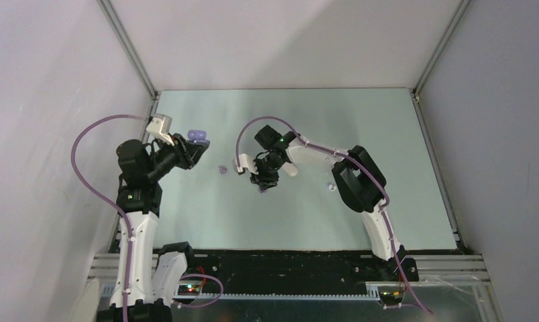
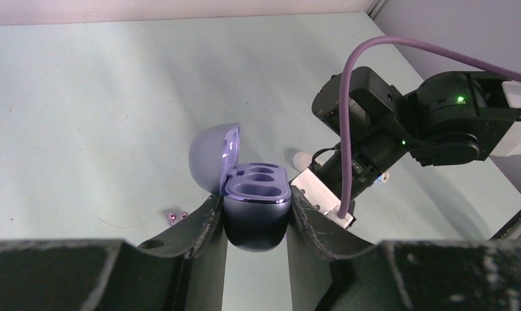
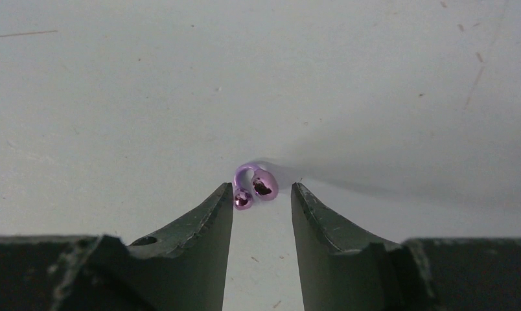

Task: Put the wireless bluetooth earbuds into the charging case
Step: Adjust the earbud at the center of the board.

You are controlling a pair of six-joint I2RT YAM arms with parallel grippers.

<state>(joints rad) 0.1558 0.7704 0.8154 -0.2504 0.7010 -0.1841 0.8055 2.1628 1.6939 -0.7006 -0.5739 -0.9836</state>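
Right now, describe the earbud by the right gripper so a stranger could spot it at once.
Find the right gripper near the middle of the table. At its parted fingertips sits the earbud: two glossy lilac beads joined by a curved loop. The other earbud lies alone, farther left.

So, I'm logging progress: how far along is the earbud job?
Done: the lilac charging case is open, gripped in the left gripper jaws, both wells empty. In hand: the right gripper jaws stand open around one earbud on the table. Left: grip and seat it, then the second earbud lying on the table.
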